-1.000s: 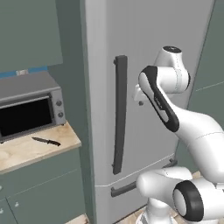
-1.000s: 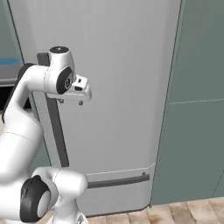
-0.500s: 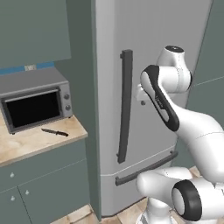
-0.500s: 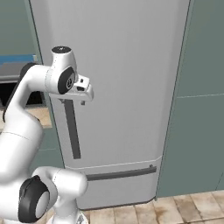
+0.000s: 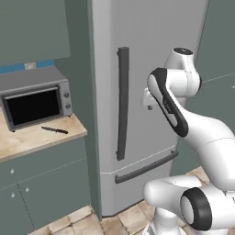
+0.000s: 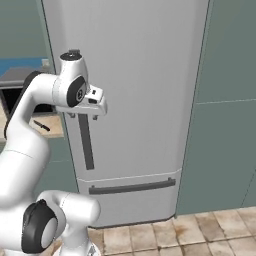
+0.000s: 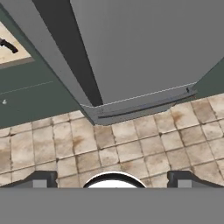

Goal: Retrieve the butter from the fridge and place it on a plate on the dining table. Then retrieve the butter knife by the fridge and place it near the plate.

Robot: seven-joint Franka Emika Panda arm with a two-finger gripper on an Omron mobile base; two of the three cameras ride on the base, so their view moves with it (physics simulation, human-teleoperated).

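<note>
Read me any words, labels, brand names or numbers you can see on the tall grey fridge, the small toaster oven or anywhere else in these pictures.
None: no text can be read anywhere.
Tall light-grey fridge: plain door, no brand or label.
Small grey toaster oven with black window: two round knobs, any markings beside them too small to read.
Small pale patch on the blue wall strip: too blurred to tell whether it bears text.

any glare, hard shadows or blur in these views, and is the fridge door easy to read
Left base view: flat even light, fridge sharp, its handle throws little shadow. Right base view: no glare, door crisp. Hand view: steep downward tilt skews the door, tiled floor in focus.
</note>
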